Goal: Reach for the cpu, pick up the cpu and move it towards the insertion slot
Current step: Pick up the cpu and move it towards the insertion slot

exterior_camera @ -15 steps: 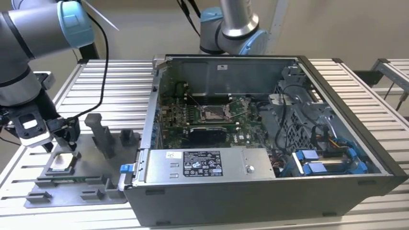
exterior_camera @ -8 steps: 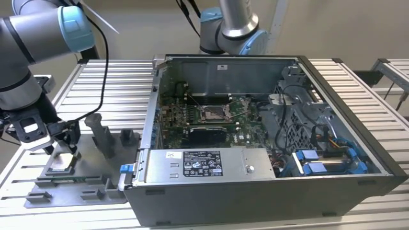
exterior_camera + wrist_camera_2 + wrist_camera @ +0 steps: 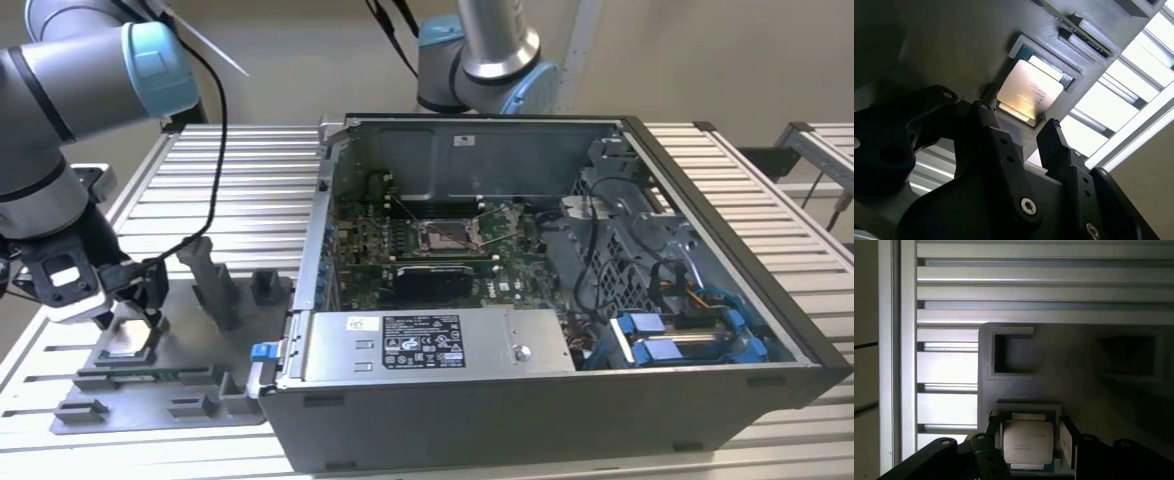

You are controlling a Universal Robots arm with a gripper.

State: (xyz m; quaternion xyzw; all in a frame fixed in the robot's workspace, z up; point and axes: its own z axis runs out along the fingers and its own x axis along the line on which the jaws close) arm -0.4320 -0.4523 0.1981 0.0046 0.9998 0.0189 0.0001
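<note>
Cpu, a thin square with a pale silver top, sits between my black fingers. My hand is spread wide, holding nothing.

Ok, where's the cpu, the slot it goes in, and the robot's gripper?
the cpu (image 3: pixel 1028 442), first wrist view, middle of its pale top.
the insertion slot (image 3: pixel 445 236), exterior view, its silvery centre.
the gripper (image 3: pixel 1017 113), second wrist view, midway between its fingertips.

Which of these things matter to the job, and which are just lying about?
In the job:
the gripper, open over the cpu
the insertion slot inside the computer case

Just lying about:
grey tray
upright grey blocks
second arm
slatted table
</note>
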